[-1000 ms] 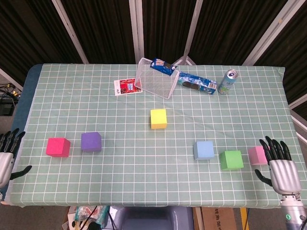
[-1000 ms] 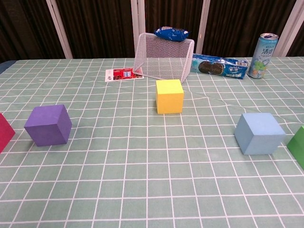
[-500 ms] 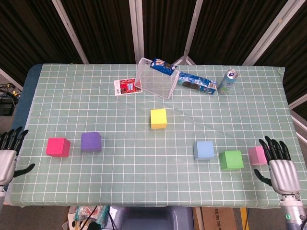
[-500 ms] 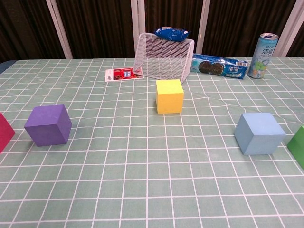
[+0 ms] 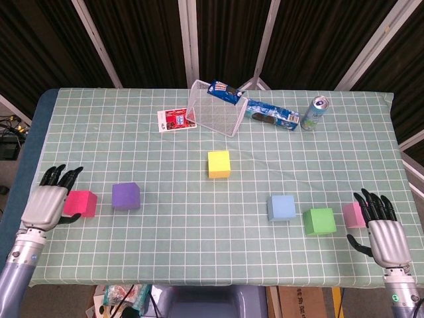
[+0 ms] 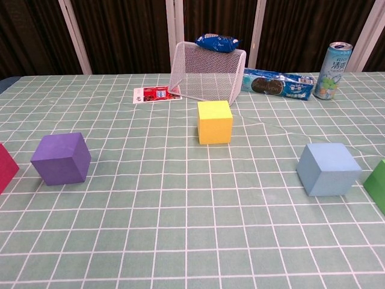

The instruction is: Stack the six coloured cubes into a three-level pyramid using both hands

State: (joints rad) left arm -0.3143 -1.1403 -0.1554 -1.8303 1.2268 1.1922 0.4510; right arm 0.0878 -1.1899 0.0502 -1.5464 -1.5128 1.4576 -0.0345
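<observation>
Left hand [image 5: 48, 202], released, moves above the table beside the red cube [image 5: 82, 203]; right hand [image 5: 380, 228], fingers spread, sits by the pink cube [image 5: 353, 213].

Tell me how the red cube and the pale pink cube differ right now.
The red cube is a deep magenta-red; the pale pink cube is much lighter. The red one lies at the table's left end, beside the left hand; the pink one at the right end, partly hidden behind the right hand. Both rest on the checked cloth, unstacked, and neither is gripped.
</observation>
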